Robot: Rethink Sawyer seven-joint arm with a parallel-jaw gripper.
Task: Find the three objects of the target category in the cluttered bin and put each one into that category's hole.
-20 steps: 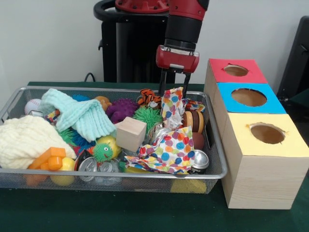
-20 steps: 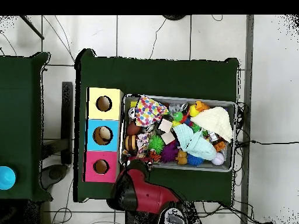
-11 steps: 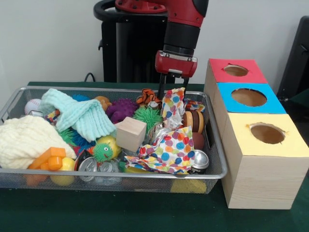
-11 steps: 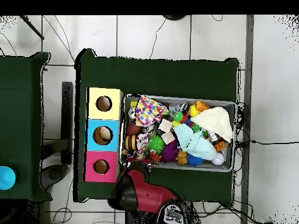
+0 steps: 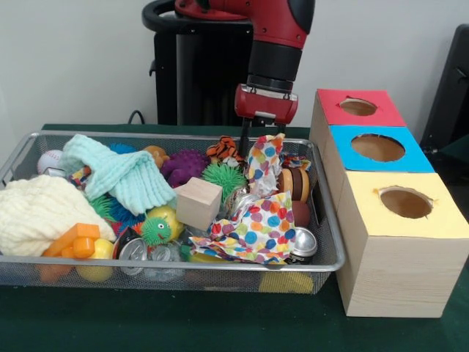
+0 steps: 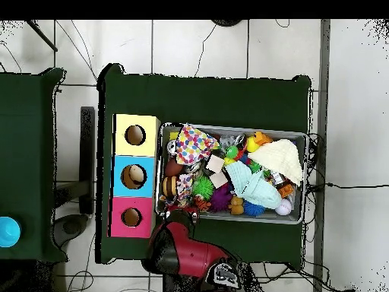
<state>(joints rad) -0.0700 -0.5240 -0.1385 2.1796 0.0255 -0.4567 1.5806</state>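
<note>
My gripper (image 5: 261, 136) hangs at the back right of the wire bin (image 5: 176, 135), right over the raised tip of a polka-dot cloth (image 5: 258, 220). Its fingers (image 5: 243, 139) stand apart on either side of that tip, and the one on the right in the front view is mostly hidden behind the cloth. They grip nothing that I can see. In the overhead view the red arm (image 6: 186, 255) covers the gripper at the bin's lower left corner. Three boxes with round holes stand beside the bin: red (image 5: 359, 108), blue (image 5: 377, 147) and yellow (image 5: 404, 202).
The bin holds a wooden cube (image 5: 198, 202), a mint knitted cloth (image 5: 121, 176), a cream cloth (image 5: 40, 213), purple (image 5: 185, 165) and green (image 5: 223, 178) spiky balls, a tiger toy (image 5: 223, 149), wooden discs (image 5: 294, 183), cans (image 5: 135, 251) and orange blocks (image 5: 73, 240).
The gripper has come down closer to the polka-dot cloth's raised tip, so less of its fingers shows. Nothing in the bin has moved except that cloth, which has shifted slightly.
</note>
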